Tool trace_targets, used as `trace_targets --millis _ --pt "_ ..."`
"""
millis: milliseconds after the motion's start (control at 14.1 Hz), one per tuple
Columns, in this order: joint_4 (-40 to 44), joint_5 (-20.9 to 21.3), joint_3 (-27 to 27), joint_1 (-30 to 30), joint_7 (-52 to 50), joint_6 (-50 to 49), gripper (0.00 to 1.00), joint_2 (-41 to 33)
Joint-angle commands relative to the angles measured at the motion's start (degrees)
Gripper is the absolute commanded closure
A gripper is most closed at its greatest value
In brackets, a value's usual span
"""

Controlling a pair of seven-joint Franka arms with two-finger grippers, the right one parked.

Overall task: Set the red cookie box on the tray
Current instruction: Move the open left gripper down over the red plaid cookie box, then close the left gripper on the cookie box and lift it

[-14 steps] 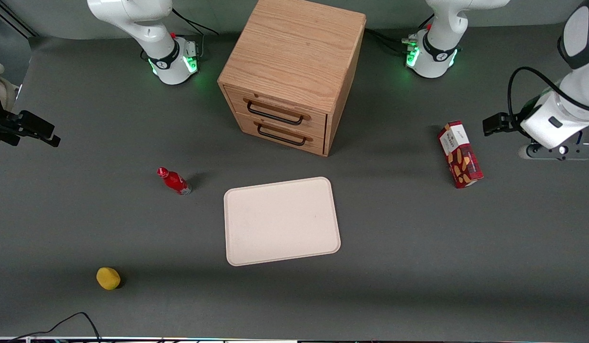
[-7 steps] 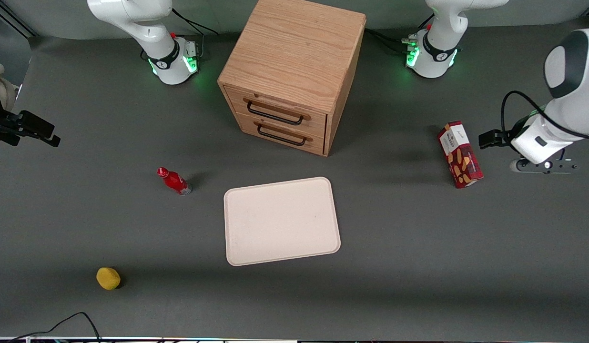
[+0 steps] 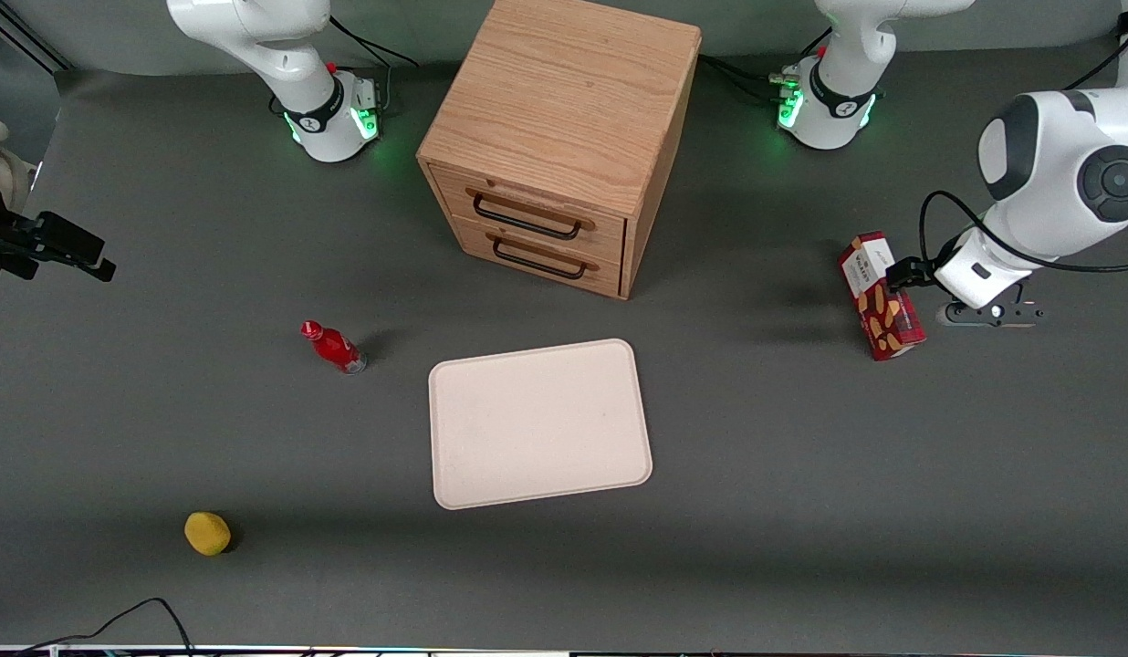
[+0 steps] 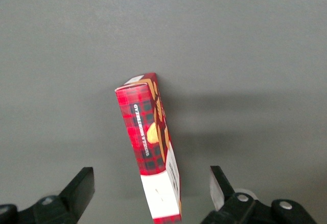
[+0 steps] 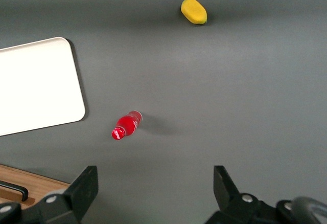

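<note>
The red cookie box point(image 3: 879, 297) lies lengthwise on the grey table toward the working arm's end, well apart from the tray point(image 3: 538, 422). The cream-white tray lies flat in front of the wooden cabinet, with nothing on it. My left gripper point(image 3: 988, 314) hovers close beside the box, well above the table. In the left wrist view the red cookie box point(image 4: 149, 142) runs away from the gripper point(image 4: 150, 177). The jaws stand wide open on either side of the box's white end, touching nothing.
A wooden two-drawer cabinet point(image 3: 564, 137) stands farther from the front camera than the tray. A small red bottle point(image 3: 333, 347) stands beside the tray toward the parked arm's end. A yellow object point(image 3: 207, 533) lies nearer the front edge.
My left arm has swung in from the table's end toward the red cookie box. The gripper now sits close beside it. The box and tray have not moved.
</note>
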Motion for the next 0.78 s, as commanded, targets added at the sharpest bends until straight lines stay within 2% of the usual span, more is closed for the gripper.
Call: trace_targets --millis 0,142,496,638,709 --pt "-10.5 0.7 0.3 0.1 -0.5 12.9 0.00 -2.5" --pt "-15.0 0.7 0.3 1.1 -0.6 21.7 0.00 -0.7" --pt "-19.2 0.7 1.4 2.5 -0.4 33.4 0.02 4.6" --pt "-19.4 0.7 1.4 2.5 -0.4 35.3 0.08 6.1" --pt "-19.4 0.7 1.4 2.5 -0.4 35.7 0.14 6.4"
